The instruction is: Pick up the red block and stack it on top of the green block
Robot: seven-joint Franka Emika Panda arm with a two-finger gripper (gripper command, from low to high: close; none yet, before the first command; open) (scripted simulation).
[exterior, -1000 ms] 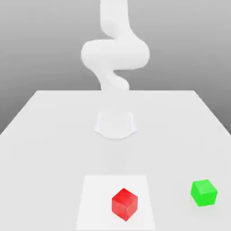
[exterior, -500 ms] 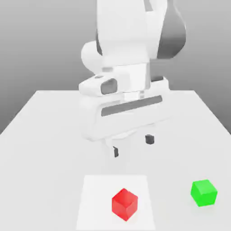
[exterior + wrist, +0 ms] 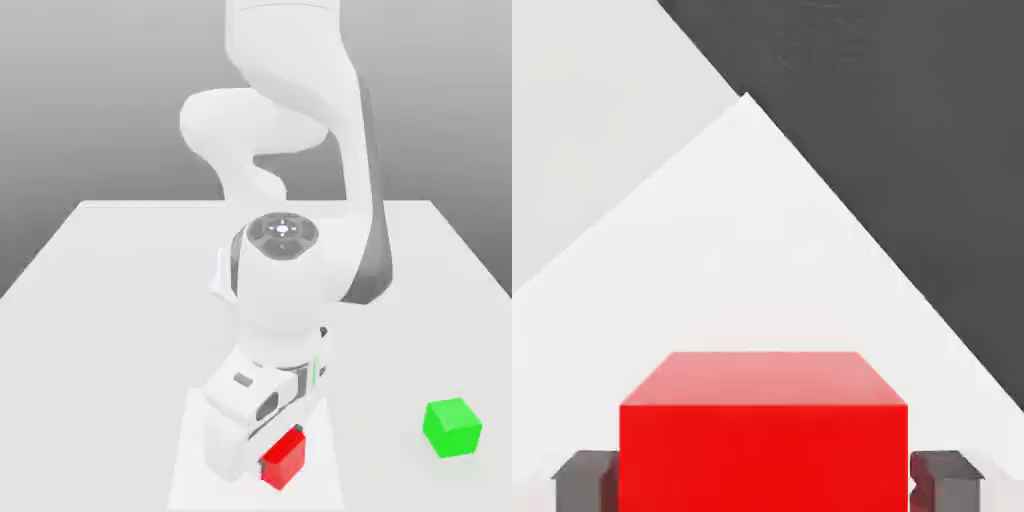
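The red block [image 3: 285, 460] rests on a lighter white square patch [image 3: 188, 455] near the table's front edge, partly covered by my hand. My gripper [image 3: 274, 456] has come down over it. In the hand view the red block [image 3: 764, 440] sits squarely between my two dark fingertips [image 3: 584, 482], which press against its two opposite sides, so the gripper [image 3: 764, 488] is shut on it. The green block [image 3: 452, 428] stands by itself on the table toward the exterior view's right, well apart from the gripper.
The white table [image 3: 100, 300] stretches back to the arm's base. My arm's large white links [image 3: 285, 270] hang over the middle of the table, between the base and the red block.
The hand has swung down from above the table's middle to the red block at the front. Its fingers now hold the block's sides. The green block has not moved.
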